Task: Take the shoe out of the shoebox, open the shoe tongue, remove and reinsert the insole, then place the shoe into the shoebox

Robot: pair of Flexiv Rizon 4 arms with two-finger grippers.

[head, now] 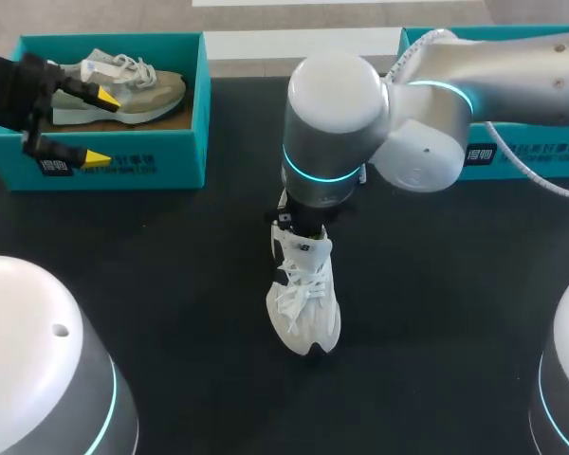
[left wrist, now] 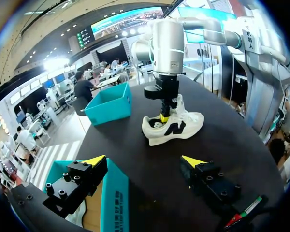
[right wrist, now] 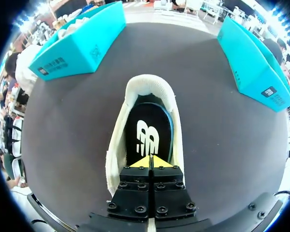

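The white shoe [head: 303,303] is standing on the black desk [head: 171,275] — the right hand [right wrist: 151,162] is sitting in its opening, fingers clenched together just above the black insole [right wrist: 147,130] — while the left hand [head: 101,127], released, is hovering over the front wall of the left shoebox [head: 171,156].

shoes [head: 303,303] 2 | teal shoeboxes [head: 185,142] 2 | insole [right wrist: 150,135] 1 | claws [left wrist: 144,160] 2

Right claw [right wrist: 151,162] fills the shoe [right wrist: 144,84] opening; left shoebox [head: 123,161], right shoebox [head: 550,161] well apart.
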